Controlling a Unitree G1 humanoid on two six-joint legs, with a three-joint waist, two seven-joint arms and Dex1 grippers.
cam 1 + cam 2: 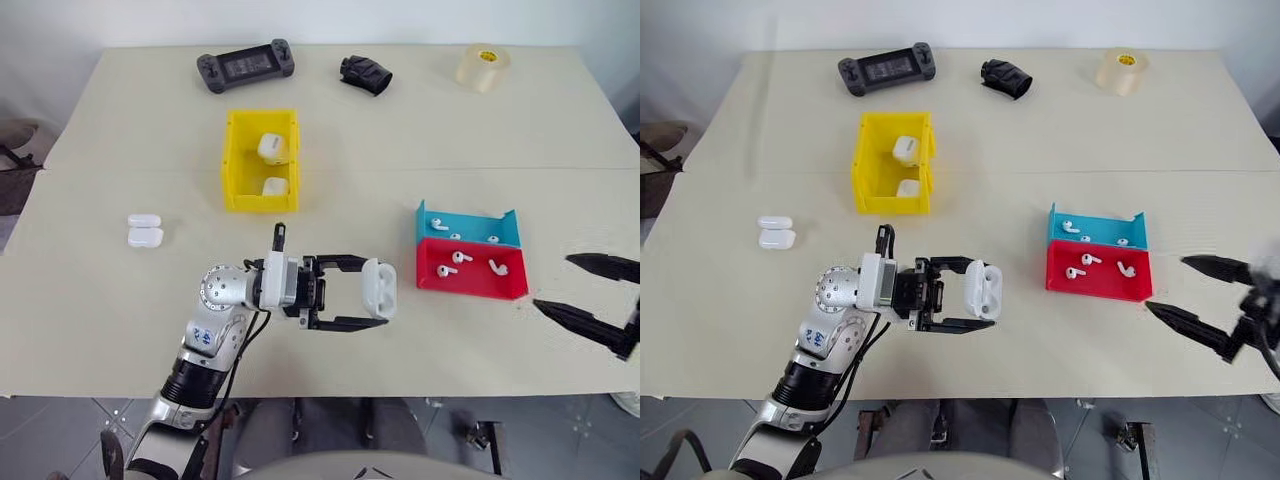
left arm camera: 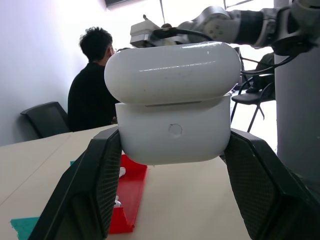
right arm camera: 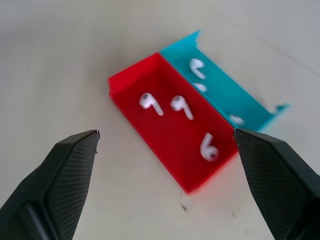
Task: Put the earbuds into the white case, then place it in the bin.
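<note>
My left tool (image 1: 372, 303) grips the white case (image 1: 379, 289) by its sides, clear above the desk (image 1: 100, 290), turned toward the trays so my other arm can reach it; its lid stands open. My right tool (image 3: 165, 142) stands wide open and empty, aimed at the red tray (image 3: 170, 140), where three earbuds (image 3: 182, 106) lie loose; more sit in the teal tray (image 3: 250, 102) touching it. I judge loading has not begun. The yellow bin (image 1: 236, 155), well apart, already holds two similar white cases.
</note>
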